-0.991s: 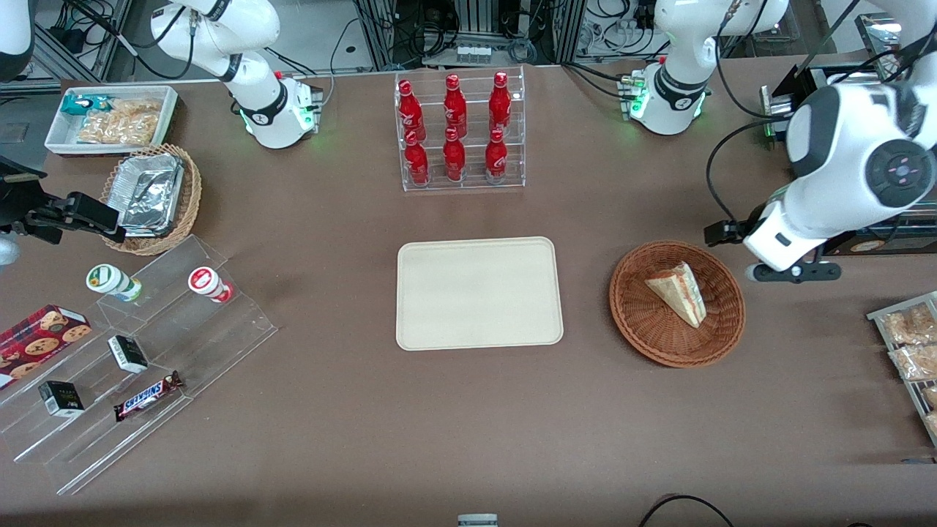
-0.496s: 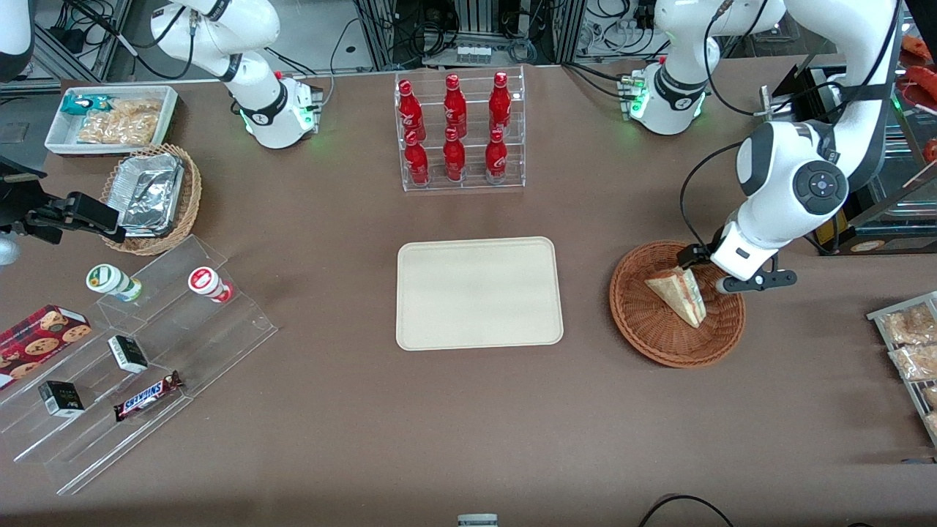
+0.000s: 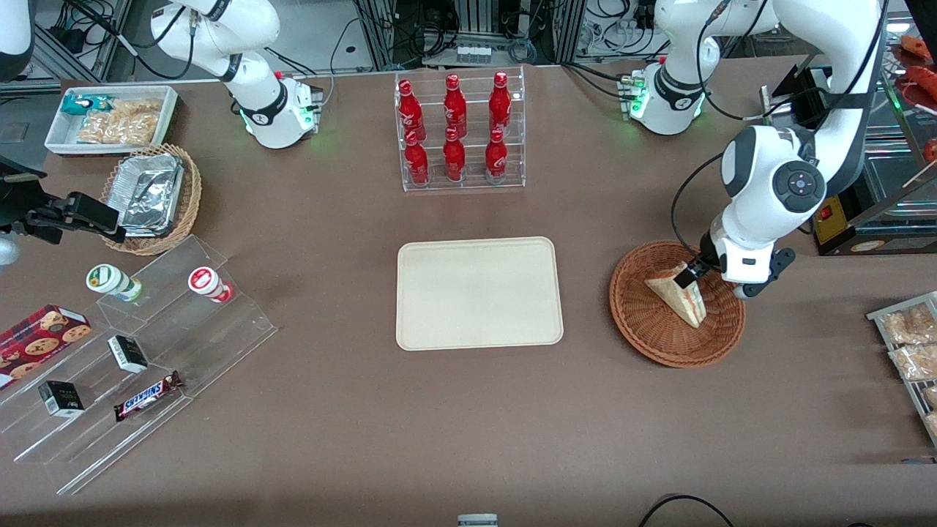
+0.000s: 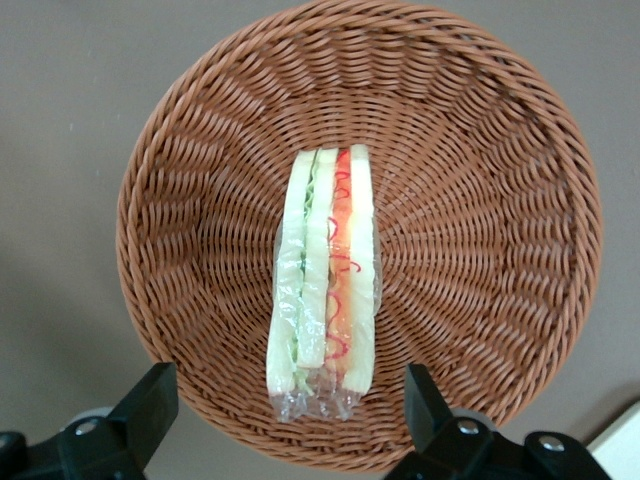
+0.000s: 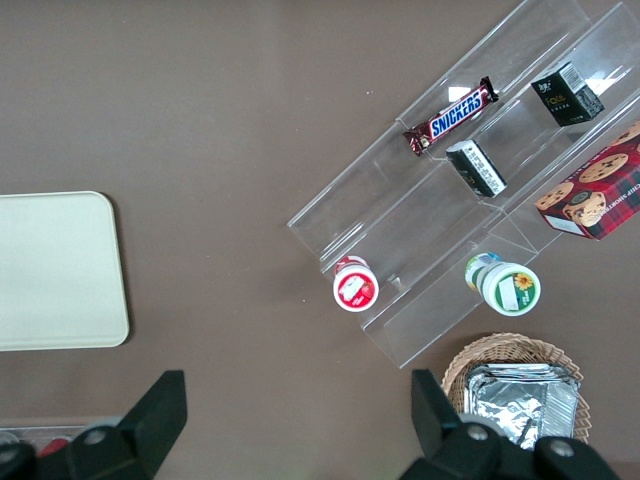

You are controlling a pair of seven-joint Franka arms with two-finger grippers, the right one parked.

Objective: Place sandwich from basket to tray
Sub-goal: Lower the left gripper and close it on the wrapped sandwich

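Observation:
The sandwich (image 3: 677, 296), a wrapped triangular wedge with cream bread and red-orange and green filling, lies in the round reddish-brown wicker basket (image 3: 644, 322). It also shows in the left wrist view (image 4: 322, 285), in the basket (image 4: 480, 200). My left gripper (image 3: 699, 277) hangs just above the basket, over the sandwich's wide end. It is open (image 4: 285, 410), its fingers (image 4: 150, 400) spread wider than the sandwich, one on each side of it and not touching it. The cream-beige tray (image 3: 479, 293) lies beside the basket, toward the parked arm's end, with nothing on it.
A clear rack of red bottles (image 3: 457, 132) stands farther from the front camera than the tray. Snack packets (image 3: 911, 340) lie at the working arm's table end. A clear stepped shelf (image 3: 146, 344), a tan foil-container basket (image 3: 150, 194) and a white bin (image 3: 110, 117) sit toward the parked arm's end.
The left arm has swung in from the table's end and come down over the basket. Its gripper now hangs over the sandwich's wide end. The sandwich has not moved.

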